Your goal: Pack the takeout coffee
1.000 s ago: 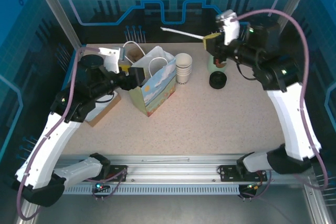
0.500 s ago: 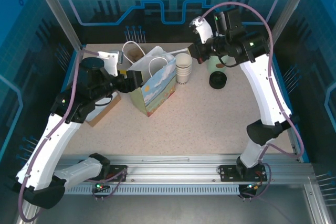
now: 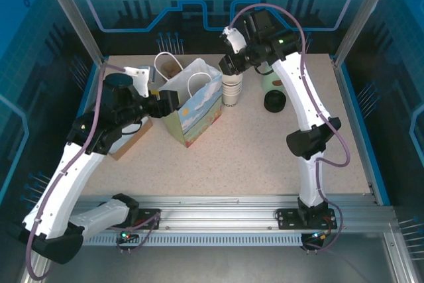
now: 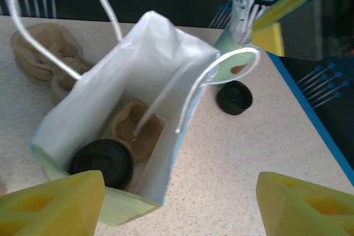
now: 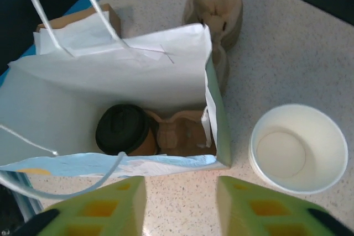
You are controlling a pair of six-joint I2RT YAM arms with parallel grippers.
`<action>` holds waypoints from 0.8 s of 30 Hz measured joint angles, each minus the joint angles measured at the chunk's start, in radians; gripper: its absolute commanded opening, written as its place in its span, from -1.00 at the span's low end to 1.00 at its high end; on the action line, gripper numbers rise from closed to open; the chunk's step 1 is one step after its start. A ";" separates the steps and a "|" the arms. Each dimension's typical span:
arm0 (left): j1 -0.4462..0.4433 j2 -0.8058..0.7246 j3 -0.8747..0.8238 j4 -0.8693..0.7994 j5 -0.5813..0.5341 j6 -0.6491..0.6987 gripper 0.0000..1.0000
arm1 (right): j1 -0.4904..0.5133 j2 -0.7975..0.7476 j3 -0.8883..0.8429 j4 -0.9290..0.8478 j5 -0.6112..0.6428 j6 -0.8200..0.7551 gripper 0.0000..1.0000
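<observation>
The takeout coffee (image 5: 124, 131), a brown cup under a black lid, stands in a cardboard carrier at the bottom of the open paper bag (image 3: 195, 107). From the left wrist its lid (image 4: 102, 163) shows beside a thin white straw (image 4: 152, 106) that leans inside the bag. My right gripper (image 3: 225, 65) hovers over the white cups beside the bag, open, with bare table between its fingers (image 5: 99, 211). My left gripper (image 3: 172, 96) is at the bag's left end, wide open and holding nothing, and the bag's corner lies by its left finger (image 4: 52, 203).
A stack of white cups (image 3: 232, 85) stands just right of the bag. Beyond are a loose black lid (image 3: 274, 101) and a green holder (image 3: 271, 81). Spare cardboard carriers (image 3: 169, 64) lie behind the bag, and a brown box (image 3: 129, 140) sits at its left.
My right arm swung left from the back right corner to above the white cups, and its jaws opened, letting go of the white straw. The left arm has barely moved.
</observation>
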 measured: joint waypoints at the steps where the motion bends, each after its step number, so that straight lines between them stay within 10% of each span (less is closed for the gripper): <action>1: 0.027 -0.001 -0.011 0.002 0.000 -0.009 0.47 | -0.002 -0.014 -0.016 0.020 -0.012 0.009 -0.04; 13: 0.523 -0.037 -0.363 0.185 0.029 -0.229 0.54 | -0.014 -0.642 -0.874 0.541 0.018 0.114 0.25; 24: 0.554 0.409 -0.373 0.274 -0.106 -0.249 0.65 | 0.002 -0.781 -1.201 0.786 0.090 0.129 0.34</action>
